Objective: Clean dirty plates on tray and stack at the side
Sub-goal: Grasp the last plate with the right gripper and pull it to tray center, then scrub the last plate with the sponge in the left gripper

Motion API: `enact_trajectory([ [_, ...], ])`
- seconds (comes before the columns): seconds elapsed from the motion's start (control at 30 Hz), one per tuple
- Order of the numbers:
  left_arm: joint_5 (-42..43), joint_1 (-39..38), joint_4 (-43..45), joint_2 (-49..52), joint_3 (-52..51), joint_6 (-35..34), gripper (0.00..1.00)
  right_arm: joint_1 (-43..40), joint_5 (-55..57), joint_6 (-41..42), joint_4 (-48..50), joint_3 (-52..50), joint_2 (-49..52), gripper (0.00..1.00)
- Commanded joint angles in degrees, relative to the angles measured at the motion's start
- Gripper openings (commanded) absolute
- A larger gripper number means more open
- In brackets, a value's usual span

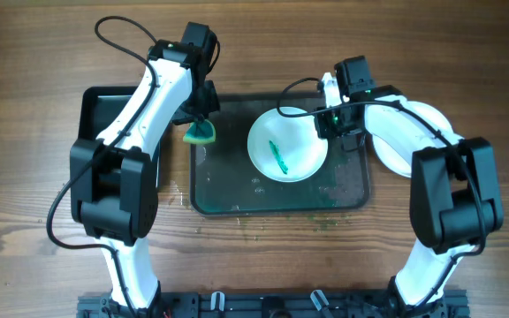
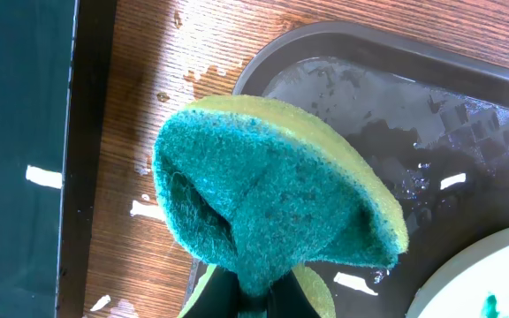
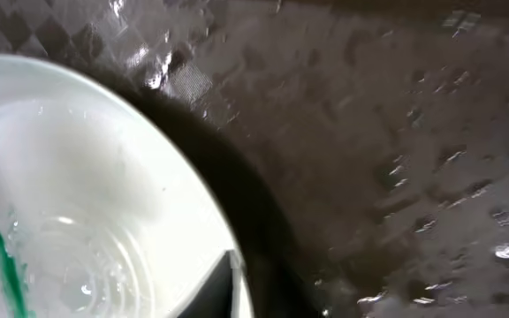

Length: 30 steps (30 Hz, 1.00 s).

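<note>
Seen from above, the left gripper (image 1: 203,120) is closed on a sponge (image 1: 201,133) at the tray's (image 1: 237,199) left edge. The right gripper (image 1: 330,124) is clamped on the right rim of a white plate (image 1: 287,146), which sits in the far half of the tray. Only this view shows the stack of plates (image 1: 394,157) on the table (image 1: 25,53) to the right, partly under the right arm; the black bin (image 1: 104,110) is to the left.

The left wrist camera adds the detail: the sponge (image 2: 272,194) is pinched into a fold at its narrow end and fans out wide away from the dark fingers (image 2: 237,300). Its green scouring face is turned to the lens, with a yellow edge around it. It hangs over the tray's wet left corner (image 2: 396,88).

The right wrist camera shows one finger (image 3: 224,283) lying on the plate's rim (image 3: 87,203), with dark shadow beneath that rim against the wet tray (image 3: 396,132). The other finger is dimly visible just outside the rim.

A green streak (image 1: 278,156) marks the plate's middle. Its long axis runs near to far, with the near end leaning slightly right.
</note>
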Motion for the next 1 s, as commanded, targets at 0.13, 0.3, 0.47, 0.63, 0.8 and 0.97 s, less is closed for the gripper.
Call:
enact_trajectory([
  [0.13,4.48,-1.95,0.63,0.00,1.07,0.22,0.04,1.70,-6.45,31.26,-5.40,-1.42,1.20,0.04],
  [0.3,9.62,-7.96,8.66,0.48,-2.32,0.70,0.04,3.06,-8.44,29.03,-3.28,-2.97,1.31,0.04],
  [0.47,11.91,-11.13,11.37,4.87,-2.45,6.75,0.04,4.61,-11.34,21.73,-1.77,-2.97,1.31,0.04],
  [0.63,12.96,-11.06,11.08,9.27,-2.69,8.02,0.04,4.96,-11.30,21.16,-1.57,-2.97,1.31,0.04],
  [0.8,23.63,-11.08,7.23,10.62,-3.10,19.02,0.04,4.96,-11.30,21.29,-1.51,-2.97,1.31,0.04],
  [0.97,31.50,-10.05,8.57,10.60,-3.08,26.58,0.04,4.94,-11.26,21.44,-1.55,-2.97,1.31,0.04],
])
